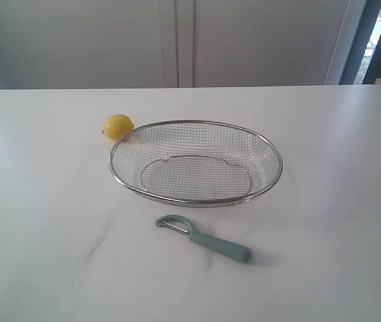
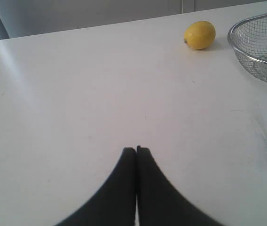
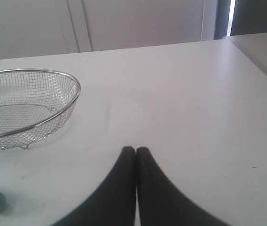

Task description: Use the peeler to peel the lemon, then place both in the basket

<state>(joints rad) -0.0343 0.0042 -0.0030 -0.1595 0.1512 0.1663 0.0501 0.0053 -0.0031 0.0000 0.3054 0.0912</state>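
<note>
Left gripper (image 2: 136, 149): fingers pressed together on nothing, hanging over the bare table (image 1: 43, 235), with the lemon well ahead of it.
Right gripper (image 3: 136, 149): also closed and empty, near the basket's end and the butt of the peeler's handle.
Lemon (image 1: 118, 127): lies on the table just beside the basket's far left rim, outside it and unpeeled.
Peeler (image 1: 207, 239): lies flat on the table on the near side of the basket, apart from it, with its head to the left and its handle to the right.
Basket (image 1: 197, 137): stands mid-table with nothing in it.
Lemon handling: probably light and firm, with a waxy rind. Being round, it is likely to roll or squirt out of a pinch, so hold it across its widest part and leave the nub end free.
Peeler handling: probably light and stiff, but it lies low on the table. Take it mid-handle, well clear of the metal blade, which may swivel.
Exterior view only: shows the whole peeler and all three things together, but neither gripper.
Left wrist view only: shows a clear gap between the lemon and the basket rim, but no peeler.
Right wrist view only: shows just the handle's end at the edge of the picture, and no lemon.
</note>
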